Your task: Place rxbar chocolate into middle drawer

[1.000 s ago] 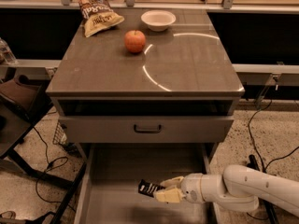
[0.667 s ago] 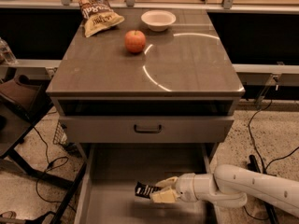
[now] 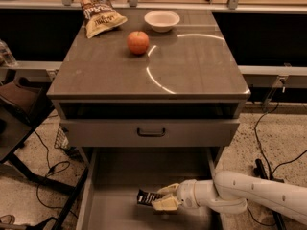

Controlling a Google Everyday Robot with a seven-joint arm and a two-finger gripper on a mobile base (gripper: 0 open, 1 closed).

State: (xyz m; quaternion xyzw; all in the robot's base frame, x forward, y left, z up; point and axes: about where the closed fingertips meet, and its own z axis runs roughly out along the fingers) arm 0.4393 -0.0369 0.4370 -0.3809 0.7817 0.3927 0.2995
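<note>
A: Where's the gripper (image 3: 160, 200)?
B: Low, inside the open middle drawer (image 3: 120, 178), front-right part. The white arm (image 3: 249, 195) comes in from the right, over the drawer's R wall.

A: Fingers?
B: 2 tan fingers (image 3: 165, 189) clamped on the rxbar chocolate (image 3: 145, 197), 1 above, 1 below, on its R end. The bar's dark L end sticks out toward the drawer's middle.

A: Bar on the drawer floor yet?
B: Can't tell. It's just over the grey floor, roughly level, but contact isn't clear.

A: Rest of the drawer?
B: Bare smooth grey floor showing to the L and behind the bar.

A: Above it?
B: Closed grey drawer front (image 3: 192, 132) w/ a small dark handle (image 3: 151, 132). On the cabinet top (image 3: 201, 66): 1 apple (image 3: 138, 42) near centre-L, 1 white bowl (image 3: 162, 20) behind it, 1 tan chip bag (image 3: 100, 16) at the back-L corner. All 3 apart from each other.

A: Floor around?
B: Dark cables (image 3: 48, 169) to the L of the cabinet, more to the R.
</note>
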